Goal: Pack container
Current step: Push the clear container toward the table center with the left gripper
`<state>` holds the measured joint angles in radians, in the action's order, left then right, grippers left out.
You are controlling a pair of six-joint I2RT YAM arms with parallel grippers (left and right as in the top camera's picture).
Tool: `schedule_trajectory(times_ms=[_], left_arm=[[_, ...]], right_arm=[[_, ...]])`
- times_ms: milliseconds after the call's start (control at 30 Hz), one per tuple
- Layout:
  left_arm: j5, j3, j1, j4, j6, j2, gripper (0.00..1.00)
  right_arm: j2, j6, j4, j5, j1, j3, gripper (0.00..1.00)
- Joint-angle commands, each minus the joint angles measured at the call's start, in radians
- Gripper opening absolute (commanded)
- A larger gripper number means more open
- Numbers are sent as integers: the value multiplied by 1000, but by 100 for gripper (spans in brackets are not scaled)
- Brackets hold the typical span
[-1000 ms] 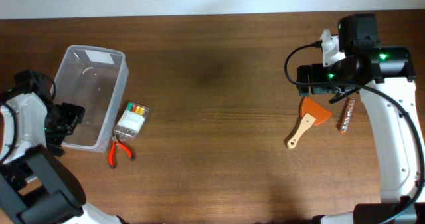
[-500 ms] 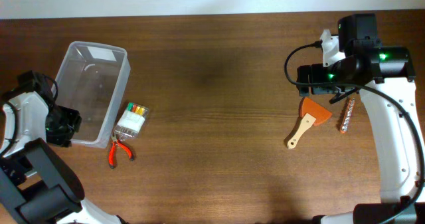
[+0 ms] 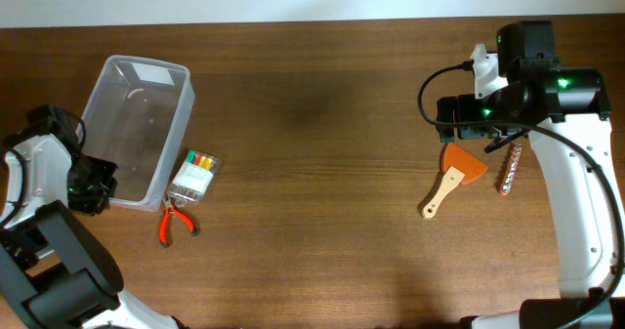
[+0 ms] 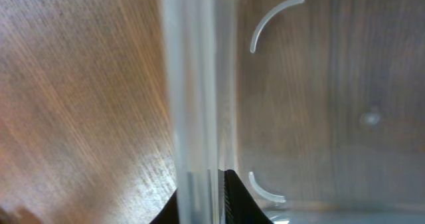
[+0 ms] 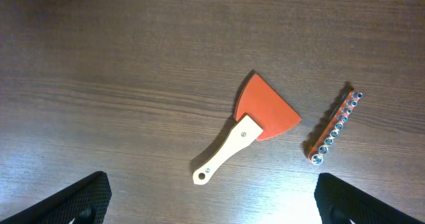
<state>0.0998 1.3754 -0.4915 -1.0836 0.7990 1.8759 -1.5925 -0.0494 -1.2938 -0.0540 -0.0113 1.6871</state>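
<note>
Left gripper (image 4: 200,199) has just pinched shut on the wall of the clear rectangular plastic container (image 3: 137,134) — you can steady it now. Right gripper (image 5: 212,201) is spread wide, empty.

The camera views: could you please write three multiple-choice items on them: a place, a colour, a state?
1. The pliers lie: A in the container; B beside the marker pack; C beside the scraper.
2. The scraper's blade is: A orange; B blue; C green.
3. The right gripper is: A open, empty; B shut on the scraper; C shut on the pliers.
1 B, outside the container, by the pack; 2 A, orange wedge, pale handle; 3 A, fingers wide apart.
</note>
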Motion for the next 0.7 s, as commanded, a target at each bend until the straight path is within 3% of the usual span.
schedule_trajectory(times_ms=[0,67,400,533,667], left_arm=[[-2,13,-2,-5,-3,14,9],[-3,13,-2,-5,-3,14,2],[-14,18,-2,-4,-3,13,2],[-89,55,-2,0,-12,12,2],[-197,109,3,45,-96,1,2]], right_arm=[[-7,-3,-2,-14,-8,27,99],[-7,-3,-2,-14,-8,27,99],[-7,-3,-2,-14,-8,27,99],[-7,-3,-1,-14,-8,27,99],[-7,-3,-1,-14,-8,27,99]])
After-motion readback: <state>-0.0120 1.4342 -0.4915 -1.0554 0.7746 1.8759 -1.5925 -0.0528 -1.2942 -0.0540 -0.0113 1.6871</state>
